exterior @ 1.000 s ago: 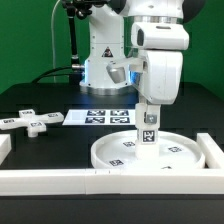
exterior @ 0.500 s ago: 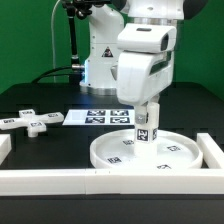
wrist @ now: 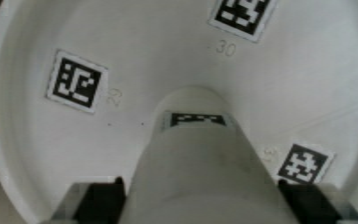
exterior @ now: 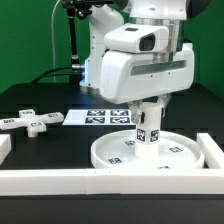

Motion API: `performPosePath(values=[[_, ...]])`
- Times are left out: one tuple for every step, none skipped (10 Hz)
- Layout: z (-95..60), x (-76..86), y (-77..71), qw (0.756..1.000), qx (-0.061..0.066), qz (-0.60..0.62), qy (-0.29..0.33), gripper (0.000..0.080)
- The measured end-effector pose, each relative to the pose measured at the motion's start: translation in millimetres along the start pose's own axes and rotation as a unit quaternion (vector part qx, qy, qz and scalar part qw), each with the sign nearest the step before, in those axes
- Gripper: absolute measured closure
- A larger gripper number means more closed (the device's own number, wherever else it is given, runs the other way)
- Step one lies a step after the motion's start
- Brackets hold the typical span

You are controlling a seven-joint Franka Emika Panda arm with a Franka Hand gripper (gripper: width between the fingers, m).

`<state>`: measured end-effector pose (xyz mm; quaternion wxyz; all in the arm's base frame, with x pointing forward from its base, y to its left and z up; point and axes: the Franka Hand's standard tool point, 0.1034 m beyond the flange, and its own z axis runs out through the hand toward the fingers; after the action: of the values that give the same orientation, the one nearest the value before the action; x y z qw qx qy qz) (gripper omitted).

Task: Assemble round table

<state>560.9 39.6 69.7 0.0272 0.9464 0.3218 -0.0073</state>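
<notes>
Well off to the gripper's side, toward the exterior view's left, the small white plastic cross-shaped piece [exterior: 30,121] lies flat and untouched on the black table [exterior: 60,150], apparently waiting its turn. Closer to the hand, just behind the disc, sits the flat white marker board [exterior: 105,117].

Next comes the work itself. The two-finger gripper [exterior: 148,112] hangs straight down over the large flat white plastic disc [exterior: 165,155]. It is clamped on the upper end of the short white tagged cylinder leg [exterior: 147,130]. In the wrist view, dark fingers [wrist: 101,200] press against both flanks of the leg with no gap.

The leg stands upright, its long axis vertical and its lower end at the disc's middle — whether it is seated in a socket or only resting there cannot be told. Gripping from above probably holds the leg square to the disc for pressing or turning it home.

The disc lies tag-side up, directly below the hand, tucked against the long white border bars [exterior: 60,180] — these likely brace it against sliding. One bar rises just past the hand toward the exterior view's right.
</notes>
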Motion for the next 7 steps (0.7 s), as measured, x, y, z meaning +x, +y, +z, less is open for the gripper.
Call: performPosePath(values=[[0.0, -0.1, 0.1, 0.999, 0.001, 0.036, 0.001, 0.0390], [0.3, -1.4, 0.9, 0.994, 0.012, 0.112, 0.012, 0.0390], [0.7, -2.4, 0.9, 0.980, 0.025, 0.195, 0.021, 0.0390], [1.1, -1.9, 0.5, 0.962, 0.032, 0.269, 0.030, 0.0390], [1.2, -1.8, 0.6, 0.941, 0.039, 0.334, 0.031, 0.0390], [1.0, -1.8, 0.3, 0.919, 0.042, 0.390, 0.029, 0.0390], [1.0, -1.9, -0.1, 0.906, 0.042, 0.420, 0.025, 0.0390]])
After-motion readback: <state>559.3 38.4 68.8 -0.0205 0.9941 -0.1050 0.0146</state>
